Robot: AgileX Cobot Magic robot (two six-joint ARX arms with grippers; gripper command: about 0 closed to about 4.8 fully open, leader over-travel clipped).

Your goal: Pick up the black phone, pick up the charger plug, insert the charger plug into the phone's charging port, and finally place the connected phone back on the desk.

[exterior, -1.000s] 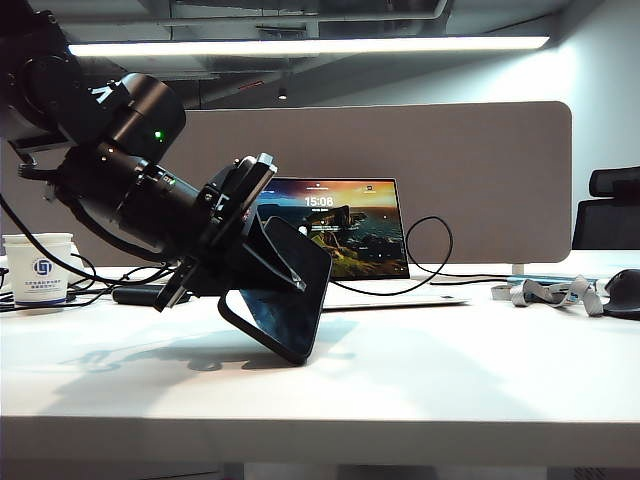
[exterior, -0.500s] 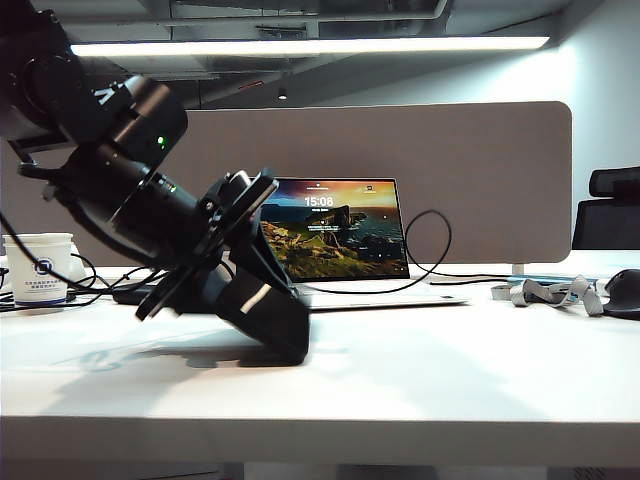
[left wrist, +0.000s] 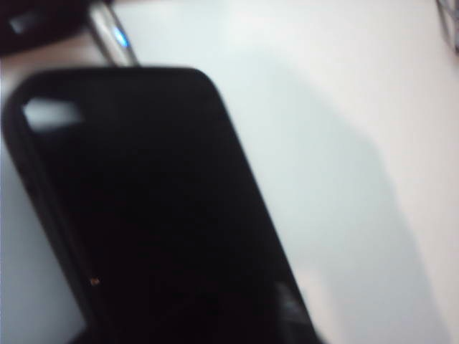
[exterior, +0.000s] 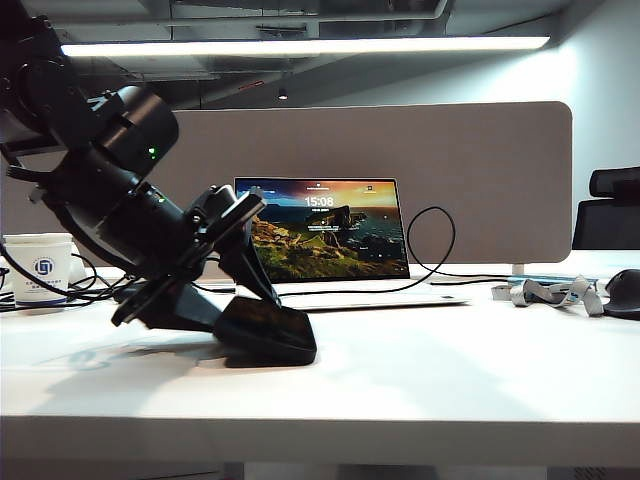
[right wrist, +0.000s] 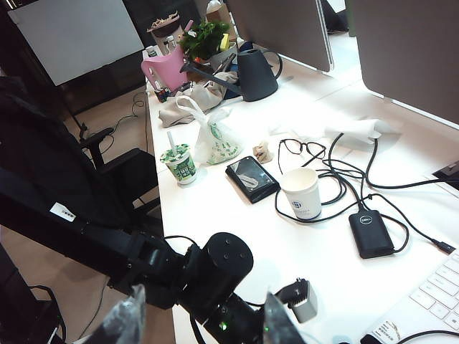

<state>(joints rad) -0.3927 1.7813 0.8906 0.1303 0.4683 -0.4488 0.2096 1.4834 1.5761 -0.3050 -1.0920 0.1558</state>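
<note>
The black phone (exterior: 268, 332) lies almost flat on the white desk (exterior: 450, 370), left of the middle in the exterior view. My left gripper (exterior: 252, 308) hangs low right over it, fingers (exterior: 250, 268) spread apart and slanting down to the phone. In the left wrist view the phone (left wrist: 158, 215) is a dark blur filling most of the picture, and the jaws are hidden behind it. I cannot make out the charger plug. My right gripper (right wrist: 204, 322) shows only in its wrist view, open and empty, looking down on the left arm (right wrist: 215, 276).
An open laptop (exterior: 330, 228) stands behind the phone, with a black cable (exterior: 432, 250) looping beside it. A paper cup (exterior: 40, 268), a mouse (exterior: 625, 292) and a strap (exterior: 550, 292) lie along the back. A power brick (right wrist: 371, 233) and another dark phone (right wrist: 251, 178) lie nearby.
The left gripper has sunk and tipped the phone from a steep lean down to nearly flat on the desk. Its fingers have spread. The right arm has kept still.
</note>
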